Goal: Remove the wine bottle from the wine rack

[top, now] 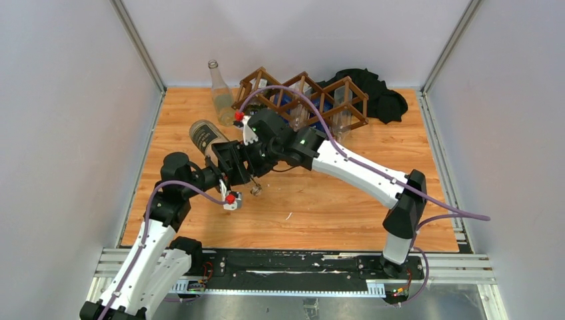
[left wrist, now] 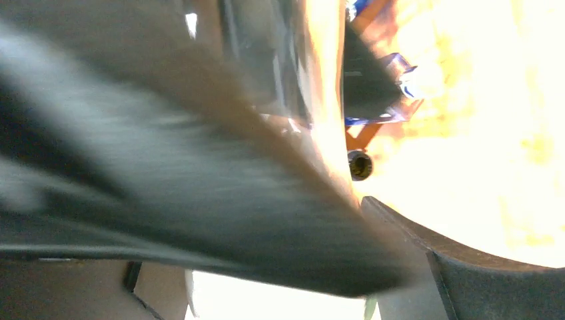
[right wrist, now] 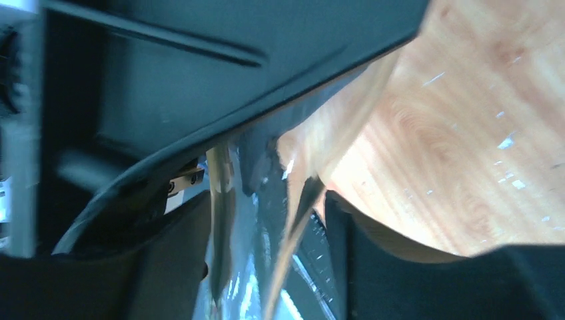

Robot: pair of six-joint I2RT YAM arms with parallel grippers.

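Note:
The clear wine bottle is held tilted above the wooden table, away from the wine rack, base up at the back left and neck down towards the front. My left gripper is shut on its body. In the left wrist view my blurred dark right gripper fills much of the frame, with one finger at the lower right. My right gripper is opening around the bottle beside the left one. In the right wrist view the glass sits between my dark fingers.
A clear empty bottle stands at the rack's left end. Clear glass items sit in the rack's cells. A black cloth lies behind the rack at the back right. Grey walls close in both sides.

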